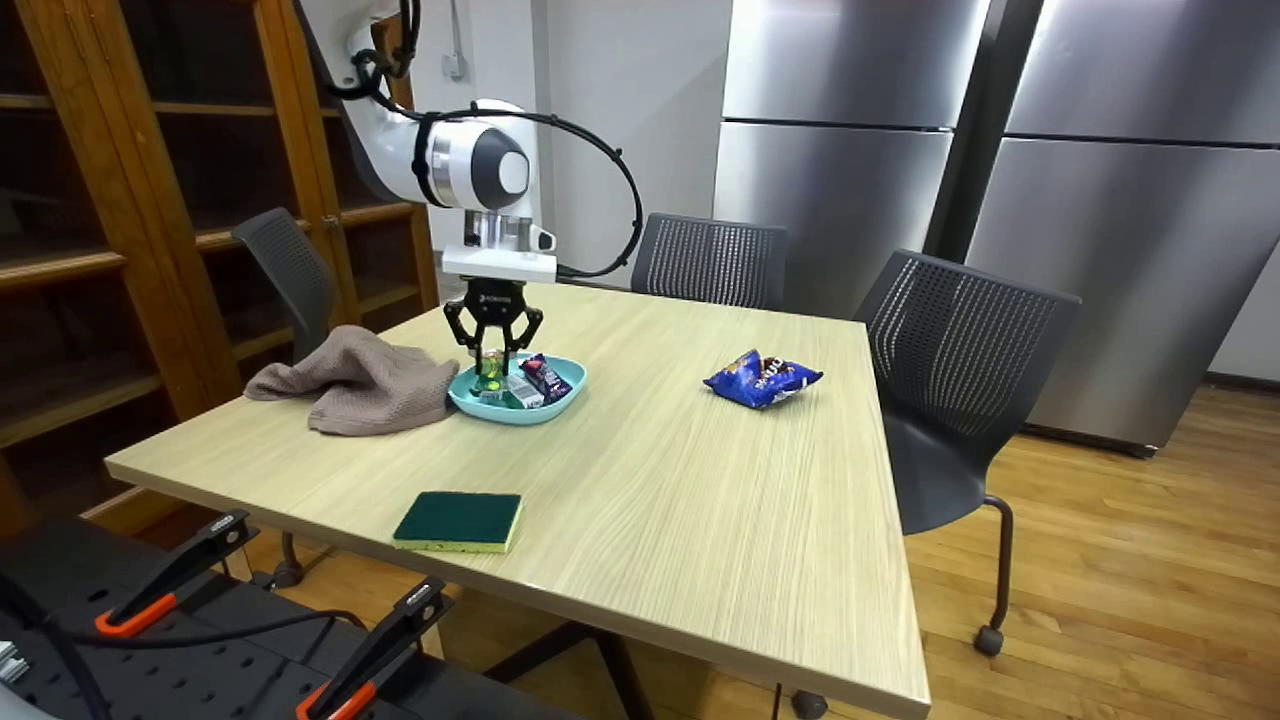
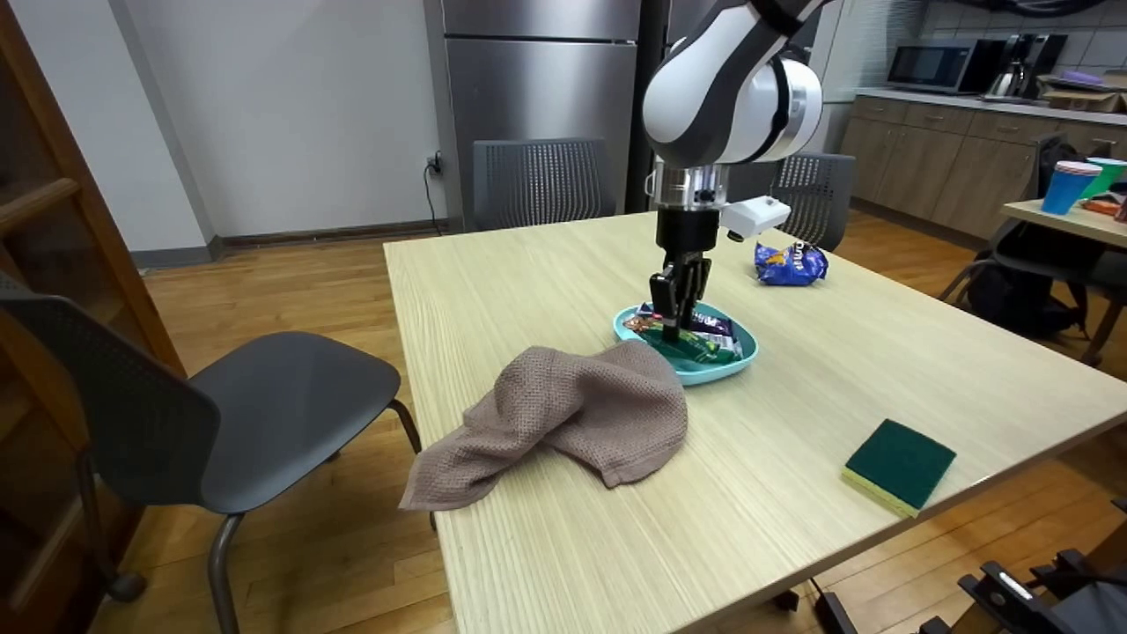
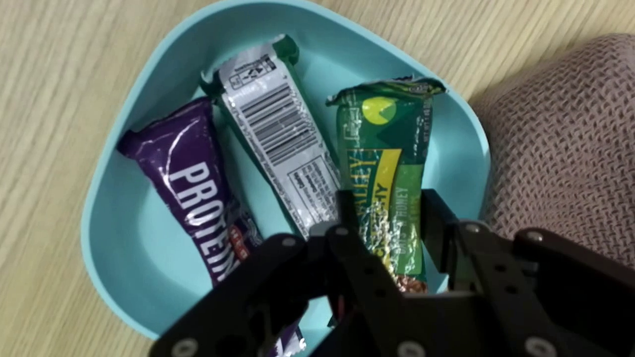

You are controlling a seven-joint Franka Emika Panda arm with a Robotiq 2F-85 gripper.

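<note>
My gripper (image 3: 384, 203) has its black fingers against both sides of a green crunchy granola bar (image 3: 382, 139), with its printed front up. The bar is over a light-blue bowl (image 3: 158, 238); I cannot tell whether it is lifted off the bottom. A second bar with its silver barcode side up (image 3: 280, 124) lies beside it in the bowl. A purple protein bar (image 3: 193, 186) lies at the other side, partly hidden by the gripper. The gripper also shows pointing down into the bowl in both exterior views (image 1: 492, 365) (image 2: 676, 333).
A crumpled brown towel (image 1: 380, 385) lies right beside the bowl. A blue snack bag (image 1: 760, 382) is farther off on the wooden table (image 1: 680, 480). A green-and-yellow sponge (image 2: 898, 462) lies near a table edge. Dark chairs (image 1: 705, 260) stand around the table.
</note>
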